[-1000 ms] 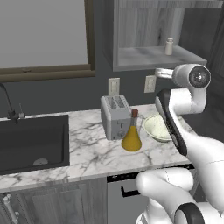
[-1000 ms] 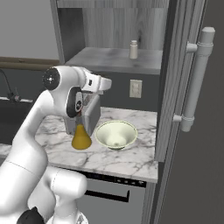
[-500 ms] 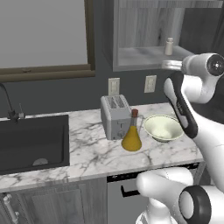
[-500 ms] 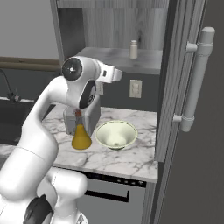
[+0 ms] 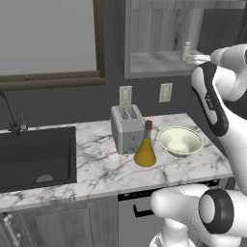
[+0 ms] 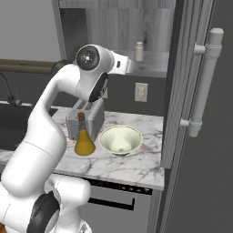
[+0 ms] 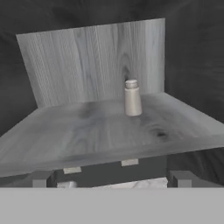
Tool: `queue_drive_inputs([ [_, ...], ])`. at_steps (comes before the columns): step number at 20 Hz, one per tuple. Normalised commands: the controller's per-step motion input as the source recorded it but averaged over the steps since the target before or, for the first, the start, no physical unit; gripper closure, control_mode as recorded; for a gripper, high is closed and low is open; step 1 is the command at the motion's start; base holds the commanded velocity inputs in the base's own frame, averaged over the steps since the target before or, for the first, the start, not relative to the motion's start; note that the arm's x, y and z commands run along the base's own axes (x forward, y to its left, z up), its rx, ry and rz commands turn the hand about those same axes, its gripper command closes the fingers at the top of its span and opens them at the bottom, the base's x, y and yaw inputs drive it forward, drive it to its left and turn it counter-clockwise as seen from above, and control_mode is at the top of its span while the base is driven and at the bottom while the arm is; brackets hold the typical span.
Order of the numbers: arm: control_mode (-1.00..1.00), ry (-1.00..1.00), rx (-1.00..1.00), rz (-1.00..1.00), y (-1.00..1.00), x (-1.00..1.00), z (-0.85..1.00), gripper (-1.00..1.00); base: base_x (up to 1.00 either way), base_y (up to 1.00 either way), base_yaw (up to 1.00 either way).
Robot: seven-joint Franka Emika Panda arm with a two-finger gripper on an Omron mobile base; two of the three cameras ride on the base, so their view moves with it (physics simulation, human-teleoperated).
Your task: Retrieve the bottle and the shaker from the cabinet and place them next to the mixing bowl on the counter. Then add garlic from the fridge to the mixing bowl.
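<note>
The bottle [image 5: 145,152] [image 6: 84,142], amber with a reddish stopper, stands on the counter [image 5: 96,169] [image 6: 136,164] between the toaster and the mixing bowl [image 5: 180,141] [image 6: 120,140]. The small pale shaker [image 5: 186,49] [image 6: 139,51] [image 7: 132,98] stands upright on the cabinet shelf [image 5: 154,65] [image 6: 157,61] [image 7: 87,127]. My gripper [image 5: 191,59] [image 6: 129,67] [image 7: 111,179] is raised to shelf level, just in front of the shelf edge and short of the shaker. Its fingertips [image 7: 181,177] stand wide apart, open and empty. The fridge [image 6: 200,136] is at the right, door closed; the garlic is out of view.
A silver toaster [image 5: 128,129] [image 6: 84,119] stands behind the bottle. A black sink [image 5: 34,154] with a faucet [image 5: 12,120] lies to the left. The fridge handle [image 6: 202,82] juts out close to the cabinet's right side. Wall outlets [image 5: 165,91] sit under the cabinet.
The arm has swung up from above the counter to the cabinet shelf, with the hand now pointing at the shaker. Bottle and bowl have stayed put.
</note>
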Motion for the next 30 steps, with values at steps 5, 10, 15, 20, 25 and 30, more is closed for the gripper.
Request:
queue_drive_inputs([
  [5, -1.00, 0.08, -0.03, 0.00, -0.04, 0.03, 0.22, -1.00, 0.00, 0.00, 0.00],
  [10, -1.00, 0.04, -0.07, 0.00, -0.05, 0.05, 0.02, -1.00, 0.00, 0.00, 0.00],
  [15, -1.00, 0.00, -0.12, 0.02, 0.00, 0.09, 0.00, -1.00, 0.00, 0.00, 0.00],
  [20, -1.00, 0.00, -0.11, 0.00, 0.00, 0.20, -0.01, -1.00, 0.00, 0.00, 0.00],
  [25, -1.00, 0.00, 0.00, 0.00, 0.00, 0.37, 0.00, -1.00, 0.00, 0.00, 0.00],
  [30, -1.00, 0.02, 0.00, 0.00, -0.06, 0.49, 0.00, -1.00, 0.00, 0.00, 0.00],
])
